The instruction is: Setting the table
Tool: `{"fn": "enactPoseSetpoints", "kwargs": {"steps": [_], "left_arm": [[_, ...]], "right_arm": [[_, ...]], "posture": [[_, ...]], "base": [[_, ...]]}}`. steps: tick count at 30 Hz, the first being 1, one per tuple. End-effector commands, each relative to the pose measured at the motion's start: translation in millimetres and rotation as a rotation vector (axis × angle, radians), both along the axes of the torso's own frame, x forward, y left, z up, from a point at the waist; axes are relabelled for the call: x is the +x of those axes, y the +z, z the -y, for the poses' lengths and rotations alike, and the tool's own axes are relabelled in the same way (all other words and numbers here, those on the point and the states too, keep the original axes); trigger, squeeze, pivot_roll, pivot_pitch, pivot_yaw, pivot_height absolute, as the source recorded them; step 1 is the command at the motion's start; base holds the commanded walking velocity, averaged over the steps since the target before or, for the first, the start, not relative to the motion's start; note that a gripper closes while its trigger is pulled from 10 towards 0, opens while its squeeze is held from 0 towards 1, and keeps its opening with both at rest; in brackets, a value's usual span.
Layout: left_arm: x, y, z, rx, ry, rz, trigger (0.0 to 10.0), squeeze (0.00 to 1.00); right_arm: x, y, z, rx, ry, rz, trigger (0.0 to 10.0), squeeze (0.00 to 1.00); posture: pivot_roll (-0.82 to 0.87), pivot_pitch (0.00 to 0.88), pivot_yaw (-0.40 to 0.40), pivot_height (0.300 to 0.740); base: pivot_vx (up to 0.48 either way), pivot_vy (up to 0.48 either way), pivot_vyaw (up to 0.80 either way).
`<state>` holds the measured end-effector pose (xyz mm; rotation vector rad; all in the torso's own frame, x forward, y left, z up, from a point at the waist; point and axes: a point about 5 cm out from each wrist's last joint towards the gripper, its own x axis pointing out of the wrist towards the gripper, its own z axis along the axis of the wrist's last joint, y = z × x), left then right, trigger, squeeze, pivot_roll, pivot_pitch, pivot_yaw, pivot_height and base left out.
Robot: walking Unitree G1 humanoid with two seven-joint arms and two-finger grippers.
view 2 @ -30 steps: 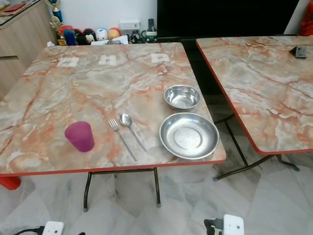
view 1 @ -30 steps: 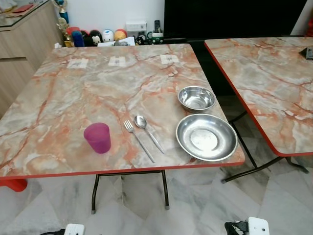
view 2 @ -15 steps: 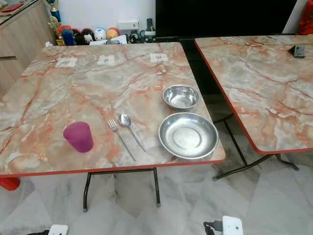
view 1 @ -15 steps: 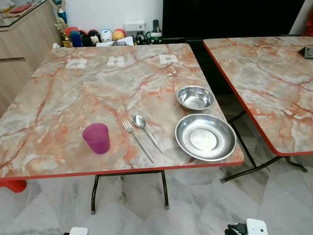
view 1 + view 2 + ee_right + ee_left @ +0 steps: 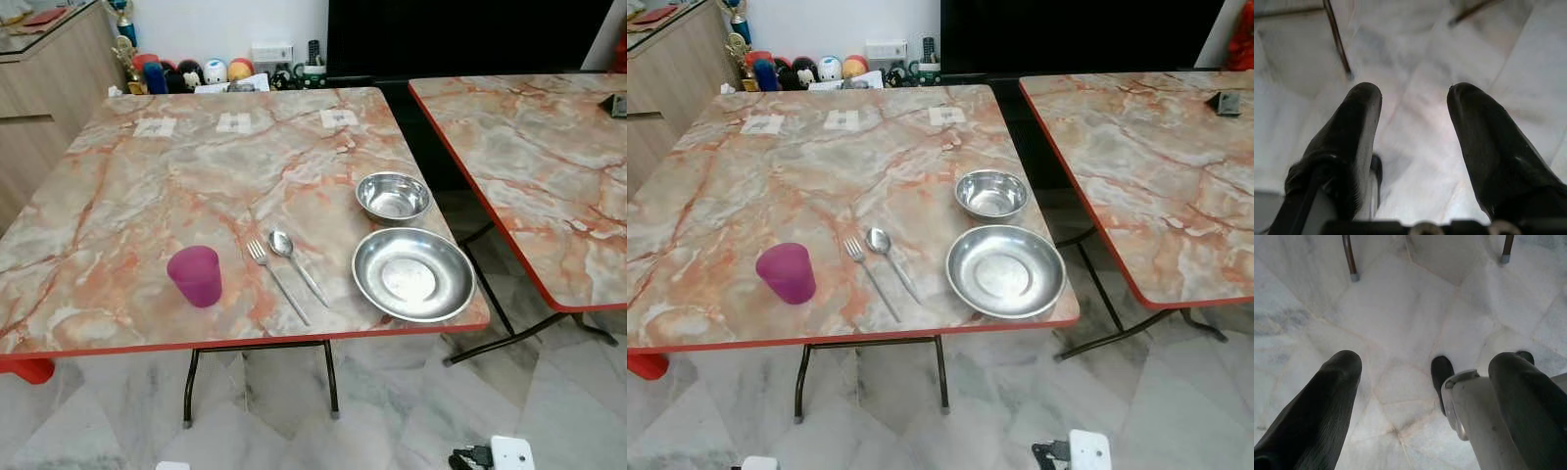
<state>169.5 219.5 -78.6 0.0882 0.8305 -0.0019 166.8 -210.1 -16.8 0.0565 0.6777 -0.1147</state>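
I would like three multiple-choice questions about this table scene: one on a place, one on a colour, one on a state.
1. Where is the small bowl?
A. behind the large bowl
B. on the floor
C. inside the cup

2. What colour is the cup?
A. green
B. purple
C. white

3. How does the left gripper stand?
A. shut on a fork
B. shut, holding nothing
C. open over the floor

Answers: 1 A, it sits farther up the table; 2 B, clearly purple; 3 C, bare tiles show between its fingers.
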Motion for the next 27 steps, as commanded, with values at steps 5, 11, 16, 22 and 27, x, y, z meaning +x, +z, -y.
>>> {"fn": "enactPoseSetpoints", "kwargs": {"steps": [5, 11, 16, 22, 27], "left_arm": [[-9.7, -5, 1.0, 0.001, 0.004, -0.043, 10.0, 0.00], [-7.9, -5, 2.8, -0.008, 0.013, -0.028, 10.0, 0.00], [-9.0, -5, 2.6, -0.008, 0.008, -0.032, 10.0, 0.00], [-10.2, -6, 3.1, -0.009, 0.007, -0.032, 10.0, 0.00], [-15.0, -7, 0.6, -0.006, 0.010, -0.043, 10.0, 0.00]], "right_arm": [[-5.5, -3, 1.8, -0.051, 0.100, -0.182, 10.0, 0.00], [3.7, 3, 1.6, -0.075, 0.099, 0.020, 10.0, 0.00], [6.6, 6, -1.3, -0.044, 0.071, 0.125, 10.0, 0.00], [6.5, 9, -0.7, -0.035, 0.022, 0.168, 10.0, 0.00], [9.8, 14, -2.4, -0.038, 0.025, 0.317, 10.0, 0.00]], "posture": [[-0.01, 0.096, 0.009, 0.740], [0.02, 0.090, 0.005, 0.740], [0.00, 0.092, 0.007, 0.740], [0.01, 0.096, -0.001, 0.740], [0.00, 0.102, -0.005, 0.740]], "base": [[0.000, 0.000, 0.00], [0.000, 0.000, 0.00], [0.000, 0.000, 0.00], [0.000, 0.000, 0.00], [0.000, 0.000, 0.00]]}}
